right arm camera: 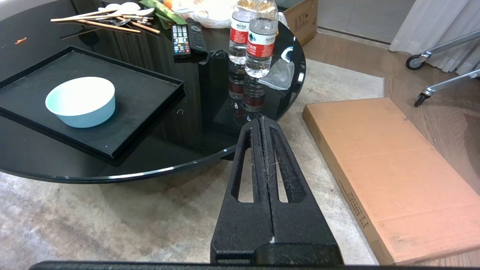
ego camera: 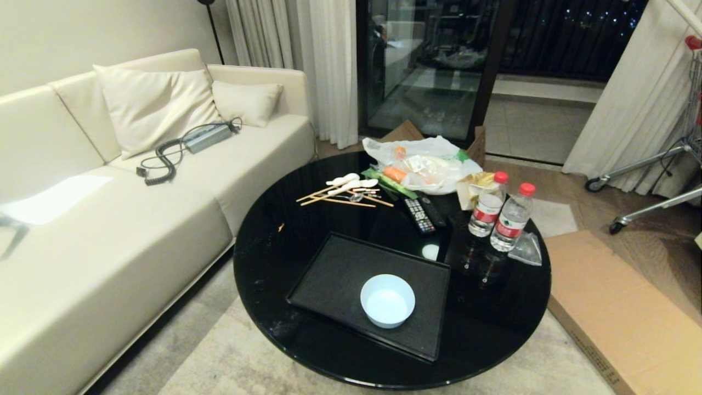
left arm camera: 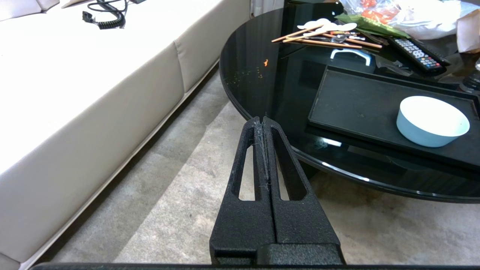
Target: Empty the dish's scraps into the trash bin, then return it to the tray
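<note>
Dish [ego camera: 387, 300]: small round pale blue-white bowl, upright, inside looks empty, standing on the tray [ego camera: 334, 274] toward its near right corner. Tray: flat black rectangle with low rim, lying on the near half of the round glossy black surface [ego camera: 263, 263]. Left gripper [left arm camera: 262, 120]: fingers pressed together, holding nothing, poised over the rug [left arm camera: 180, 195] just off the surface's rim on the sofa side, well apart from the dish. Right gripper [right arm camera: 261, 119]: fingers pressed together, holding nothing, poised at the surface's near rim on the side of the bottles. Neither arm shows in the head view. Other items on the surface: two clear water bottles with red caps [ego camera: 500, 216], upright, side by side, right of the tray; two remote controls [ego camera: 424, 213] beyond the tray; loose chopsticks and white spoons [ego camera: 345, 192] at the far left; a white plastic bag of food wrappers [ego camera: 422, 162] at the far edge; a few orange crumbs [left arm camera: 265, 63] left of the tray. Surroundings: cream sofa [ego camera: 82, 247] to the left, bearing a coiled cable; flat cardboard box [ego camera: 620, 307] on the floor to the right.
</note>
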